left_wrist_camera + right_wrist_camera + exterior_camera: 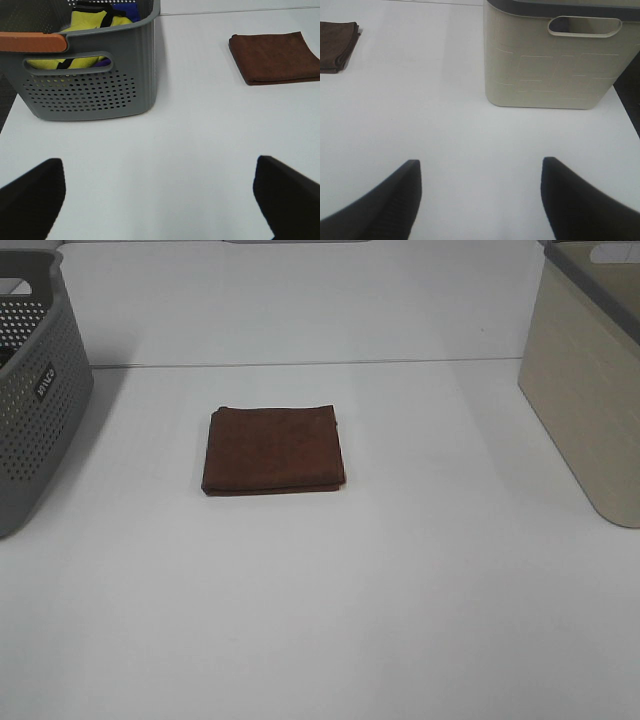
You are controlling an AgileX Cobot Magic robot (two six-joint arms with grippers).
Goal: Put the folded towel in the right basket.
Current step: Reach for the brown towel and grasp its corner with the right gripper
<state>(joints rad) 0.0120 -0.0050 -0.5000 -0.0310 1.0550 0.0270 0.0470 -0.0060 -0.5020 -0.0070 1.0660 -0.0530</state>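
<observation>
One folded towel (274,450), two baskets (grey basket (30,410), beige basket (585,390)); left end effector (159,172), right end effector (480,167) both apart

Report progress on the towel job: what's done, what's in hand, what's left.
Done: nothing visible. The folded towel lies flat on the table, outside the right basket.
In hand: nothing. The left gripper and right gripper are both open and empty, away from the towel.
Left: reach the towel, grasp it, carry it to the right basket and release it inside.
</observation>
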